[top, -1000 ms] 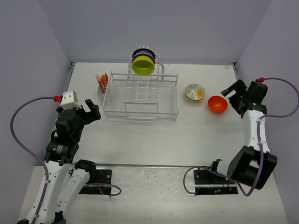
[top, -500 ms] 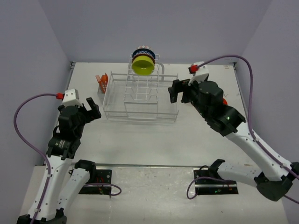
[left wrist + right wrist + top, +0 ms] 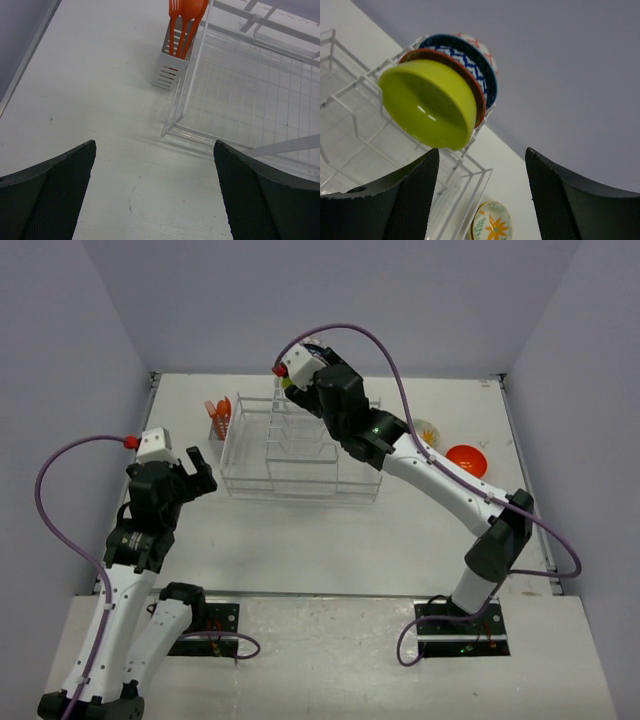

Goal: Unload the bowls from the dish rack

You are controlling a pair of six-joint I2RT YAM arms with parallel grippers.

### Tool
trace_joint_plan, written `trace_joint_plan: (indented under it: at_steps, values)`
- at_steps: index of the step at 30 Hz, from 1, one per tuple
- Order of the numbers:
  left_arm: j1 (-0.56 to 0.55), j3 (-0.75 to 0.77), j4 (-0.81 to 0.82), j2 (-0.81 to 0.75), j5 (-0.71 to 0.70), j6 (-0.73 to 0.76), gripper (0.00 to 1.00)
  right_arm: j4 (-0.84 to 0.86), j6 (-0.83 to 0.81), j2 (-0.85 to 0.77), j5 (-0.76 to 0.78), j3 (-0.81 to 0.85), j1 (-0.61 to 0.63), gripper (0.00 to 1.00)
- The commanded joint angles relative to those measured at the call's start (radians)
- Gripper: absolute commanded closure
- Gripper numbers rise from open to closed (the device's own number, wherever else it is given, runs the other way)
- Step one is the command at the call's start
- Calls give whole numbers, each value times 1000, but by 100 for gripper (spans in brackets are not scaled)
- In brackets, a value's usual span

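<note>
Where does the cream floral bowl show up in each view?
Top external: cream floral bowl on the table, right of the dish rack.
Left wrist: not in it.
Right wrist: bottom edge, near centre, cut off.
Shared landmark: dish rack.

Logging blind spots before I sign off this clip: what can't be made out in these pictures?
Top view: the right arm covers most of the racked bowls.
Right wrist view: behind the yellow-green bowl, the others show only rims, so their count is unclear. The floral bowl is cut by the bottom edge.
Left wrist view: the orange utensils are cut by the top edge.
</note>
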Motion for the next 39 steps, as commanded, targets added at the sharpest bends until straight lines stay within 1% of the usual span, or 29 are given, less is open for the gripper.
trace_joint_plan:
  at_steps: [1, 5, 8, 11, 12, 13, 14, 16, 20, 22, 30, 33, 38, 39]
  values:
    - [12, 1, 36, 7, 16, 15, 0, 21, -86, 27, -40, 139, -21, 30]
    - [12, -1, 38, 7, 25, 16, 0, 11, -91, 78, -65, 187, -48, 37]
    - [12, -1, 39, 6, 28, 16, 0, 4, -89, 97, -85, 181, -62, 42]
    - [12, 1, 41, 9, 33, 18, 0, -5, -86, 109, -91, 173, -61, 44]
    - [12, -1, 41, 9, 33, 18, 0, -6, -79, 112, -90, 175, -59, 47]
    - [12, 1, 41, 9, 33, 19, 0, -11, -73, 112, -93, 173, -59, 55]
    - [12, 1, 39, 10, 34, 19, 0, -16, -65, 106, -97, 172, -59, 61]
    - [12, 1, 39, 10, 36, 19, 0, -13, -46, 95, -116, 162, -56, 59]
    - [13, 1, 41, 15, 41, 21, 0, 18, -39, 80, -105, 124, -57, 50]
    - [13, 1, 42, 15, 42, 21, 0, 26, -37, 78, -111, 106, -57, 50]
    - [13, 1, 41, 19, 45, 22, 0, 122, -100, 149, -91, 104, -56, 52]
    - [12, 1, 42, 19, 45, 22, 0, 133, -111, 162, -91, 110, -57, 53]
    - [13, 1, 42, 18, 45, 22, 0, 158, -126, 195, -90, 113, -59, 57]
    - [12, 1, 42, 16, 45, 22, 0, 167, -126, 196, -85, 109, -59, 60]
